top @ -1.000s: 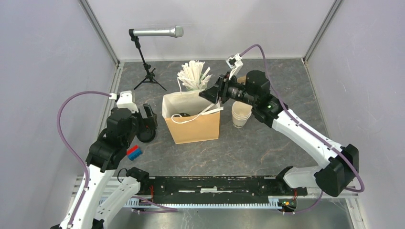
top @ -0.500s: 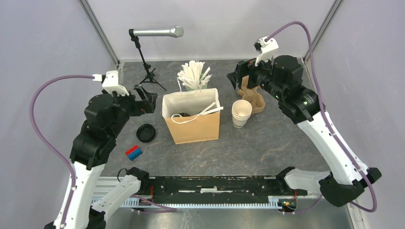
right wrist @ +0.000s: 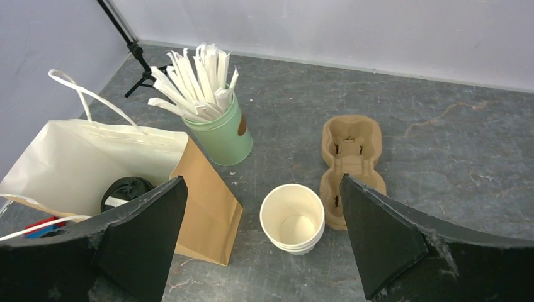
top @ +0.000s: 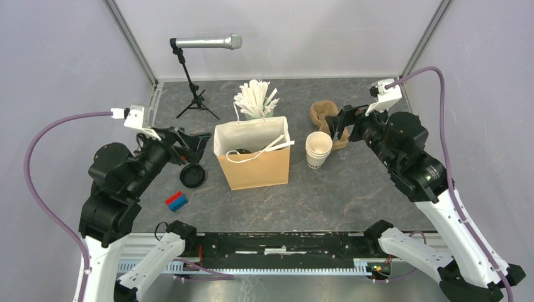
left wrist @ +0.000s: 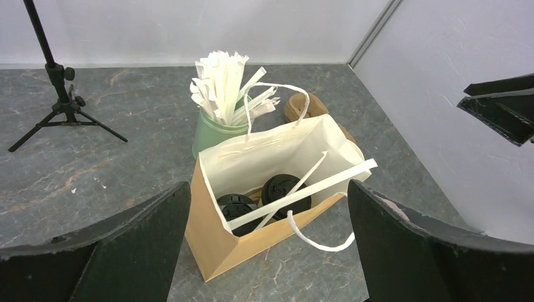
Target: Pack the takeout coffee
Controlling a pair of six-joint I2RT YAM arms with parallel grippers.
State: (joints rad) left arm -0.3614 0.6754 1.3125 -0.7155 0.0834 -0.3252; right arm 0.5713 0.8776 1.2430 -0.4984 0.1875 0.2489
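Left gripper [left wrist: 267, 187] and right gripper [right wrist: 262, 181] both spread wide, empty, touching nothing; lidded cups [left wrist: 284, 190] sit in the bag [left wrist: 214, 246]

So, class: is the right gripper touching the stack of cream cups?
Apart. Right wrist view shows the stack of cream cups on the table between the open right gripper's fingers, clear of both.

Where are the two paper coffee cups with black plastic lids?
Seen from the left wrist, both cups sit side by side inside the open brown paper bag mid-table, before the mint-green cup of white sticks.
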